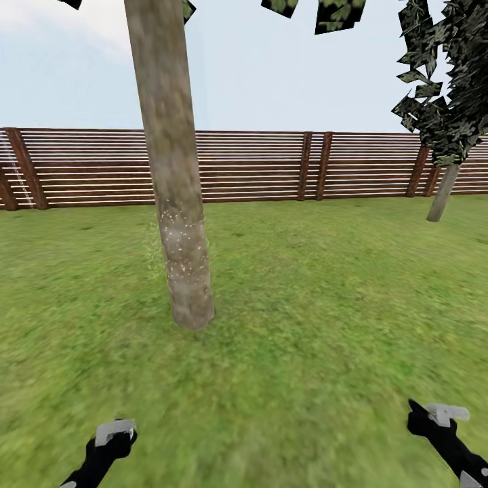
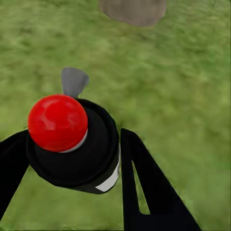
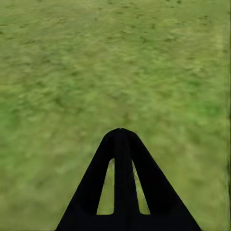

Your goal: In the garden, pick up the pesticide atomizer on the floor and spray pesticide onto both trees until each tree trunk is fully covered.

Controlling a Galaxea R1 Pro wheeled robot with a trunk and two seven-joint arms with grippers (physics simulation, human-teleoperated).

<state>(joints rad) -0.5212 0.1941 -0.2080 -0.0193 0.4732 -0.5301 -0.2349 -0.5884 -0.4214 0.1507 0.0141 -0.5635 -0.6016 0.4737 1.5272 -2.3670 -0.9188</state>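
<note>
Whitish speckles of pesticide are dotting the lower part of a pale grey-brown tree trunk standing on the lawn before a brown slatted fence. Near the lawn's front edge, the left gripper is holding the pesticide atomizer, its fingers clamped around the black body with the red knob on top. The right gripper is hanging over bare grass, fingers pressed together. A second tree is standing far right, by the fence.
</note>
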